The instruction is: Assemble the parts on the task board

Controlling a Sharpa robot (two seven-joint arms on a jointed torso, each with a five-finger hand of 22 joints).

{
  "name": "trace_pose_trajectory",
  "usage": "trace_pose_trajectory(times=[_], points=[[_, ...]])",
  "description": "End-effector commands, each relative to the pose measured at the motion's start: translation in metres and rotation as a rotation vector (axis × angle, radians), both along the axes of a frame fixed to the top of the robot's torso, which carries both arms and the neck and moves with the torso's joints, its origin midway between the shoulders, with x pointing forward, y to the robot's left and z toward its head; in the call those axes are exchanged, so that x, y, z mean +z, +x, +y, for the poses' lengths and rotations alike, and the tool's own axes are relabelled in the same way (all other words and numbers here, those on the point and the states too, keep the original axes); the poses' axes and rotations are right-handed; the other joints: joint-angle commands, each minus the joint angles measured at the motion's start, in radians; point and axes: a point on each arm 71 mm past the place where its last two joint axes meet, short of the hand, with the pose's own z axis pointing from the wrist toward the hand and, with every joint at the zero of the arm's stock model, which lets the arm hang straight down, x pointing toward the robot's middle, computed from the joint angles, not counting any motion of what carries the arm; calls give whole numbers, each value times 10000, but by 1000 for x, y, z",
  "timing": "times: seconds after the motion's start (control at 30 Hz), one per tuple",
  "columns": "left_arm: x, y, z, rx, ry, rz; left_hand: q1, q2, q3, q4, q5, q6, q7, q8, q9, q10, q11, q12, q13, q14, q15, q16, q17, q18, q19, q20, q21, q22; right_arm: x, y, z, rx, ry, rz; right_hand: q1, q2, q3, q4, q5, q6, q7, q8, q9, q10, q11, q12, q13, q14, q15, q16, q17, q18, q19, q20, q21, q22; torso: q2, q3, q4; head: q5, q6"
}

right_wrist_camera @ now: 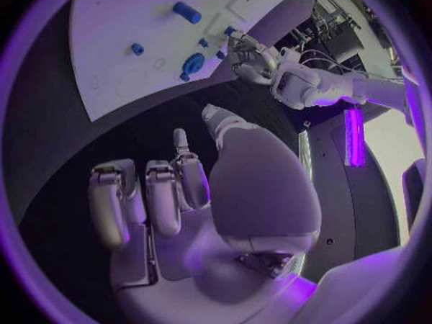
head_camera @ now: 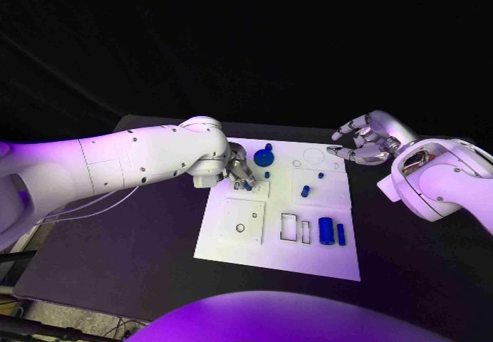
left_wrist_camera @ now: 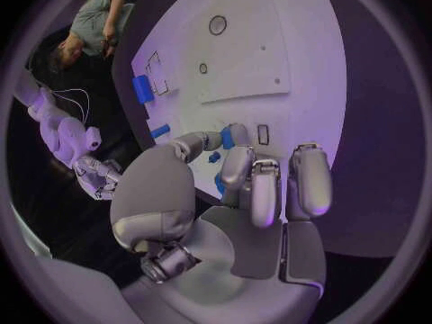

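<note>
The white task board [head_camera: 239, 235] lies in the middle of the black table. My left hand [head_camera: 236, 171] hangs over its far left part and pinches a small blue part [left_wrist_camera: 226, 139] between thumb and a finger; two more bits of blue show just beneath the fingers. A round blue knob [head_camera: 265, 157] stands right beside that hand. Small blue pegs [head_camera: 305, 191] stand further right. A blue cylinder [head_camera: 325, 230] and a blue bar [head_camera: 341, 234] lie near the board's near right, beside two rectangular slots [head_camera: 290, 226]. My right hand [head_camera: 365, 140] hovers off the board's far right corner, fingers loosely curled, holding nothing.
The board's left panel [head_camera: 244, 215] carries a small ring hole, and a larger ring outline [head_camera: 313, 154] sits at the far right. Bare black table [head_camera: 123, 242] surrounds the board. In the right wrist view my left hand [right_wrist_camera: 248, 54] reaches over the board [right_wrist_camera: 126, 14].
</note>
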Motion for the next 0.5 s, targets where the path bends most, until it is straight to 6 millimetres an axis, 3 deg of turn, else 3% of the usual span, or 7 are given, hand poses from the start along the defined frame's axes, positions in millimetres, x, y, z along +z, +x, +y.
trace_pose_trajectory(times=[0.03, 0.5], points=[[-1, -2, -2, -216, 154, 217, -16, 104, 2309, -2391, -14, 245, -174, 39, 11, 64, -12, 50, -8, 1040, -44, 36, 2629, -113, 73, -23, 58, 1035, -1, 0, 1, 59, -64, 31, -97, -2, 38, 24, 43, -80, 3, 43, 9, -3, -2, -24, 771, 1061, -42, 41, 2633, -101, 952, -44, -66, 2573, 1, 11, -7, 6, 2], [-4, -3, -6, -489, 464, 573, -141, 180, 2310, -2426, -211, 249, -172, 19, 3, 77, -6, 40, -22, 1040, -35, 36, 2629, -111, 58, -12, 52, 1049, -1, 0, 1, 66, -65, 39, -97, -2, 38, 24, 43, -80, 3, 43, 9, -3, -2, -24, 771, 1061, -42, 41, 2633, -101, 952, -44, -66, 2573, 8, 18, -5, -1, 2]])
